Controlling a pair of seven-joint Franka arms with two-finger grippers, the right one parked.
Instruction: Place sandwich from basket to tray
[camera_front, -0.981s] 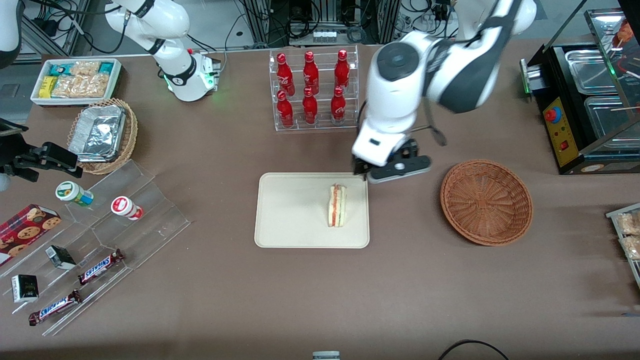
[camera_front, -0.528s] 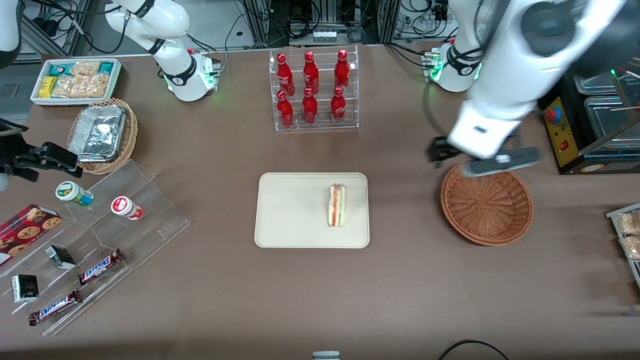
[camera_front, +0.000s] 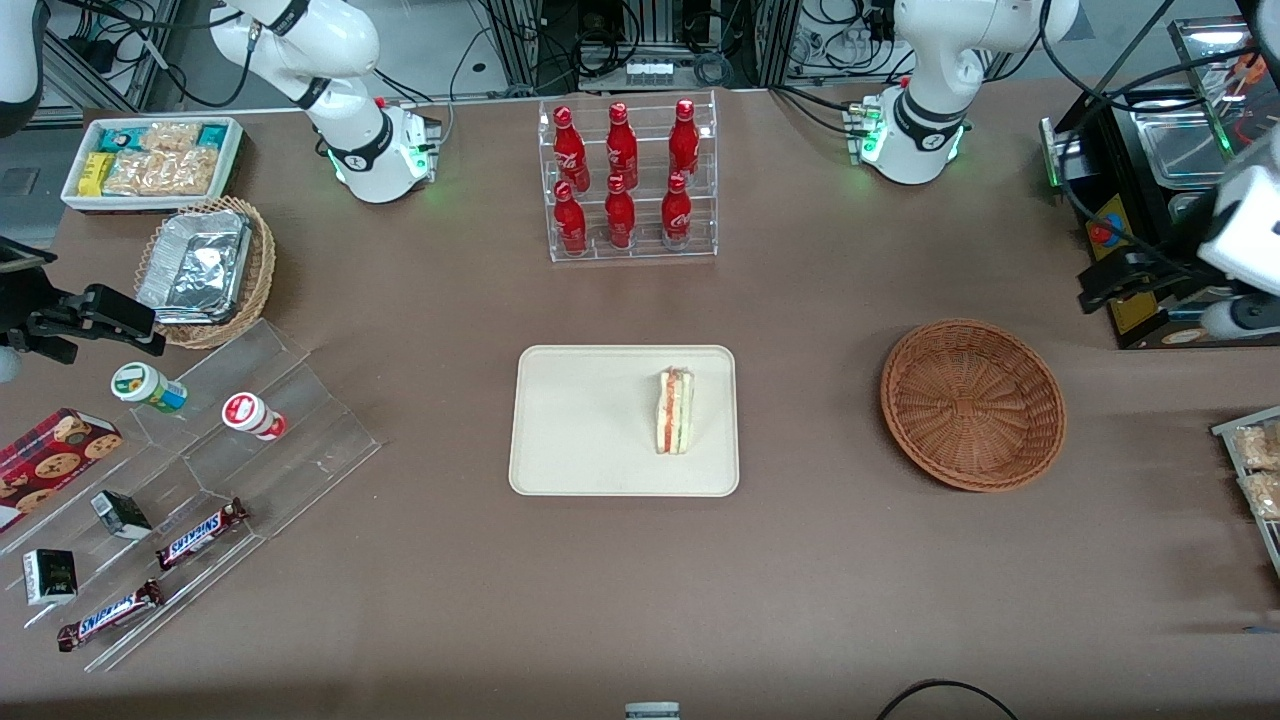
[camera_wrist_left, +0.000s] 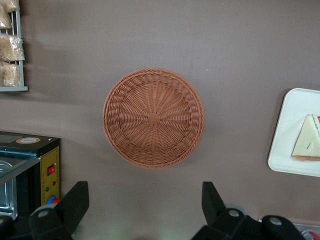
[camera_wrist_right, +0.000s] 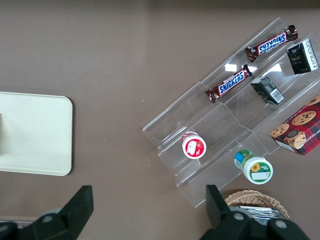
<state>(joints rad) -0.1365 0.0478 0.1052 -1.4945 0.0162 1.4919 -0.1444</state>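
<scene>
One sandwich (camera_front: 675, 411) lies on our tray (camera_front: 580, 440), the basket (camera_front: 972, 403) sits empty, so we judge the task done; our gripper (camera_wrist_left: 142, 212) hangs high above the tabletop, jaws spread, holding nothing.

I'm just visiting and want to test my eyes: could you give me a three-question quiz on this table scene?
1. True or false: the sandwich lies on the tray.
2. What is in the basket? A) a sandwich B) nothing C) a bottle
3. Are the gripper jaws open or shut?

Key: 1 true; 2 B; 3 open, with the gripper high above the table, toward the working arm's end, holding nothing.
</scene>
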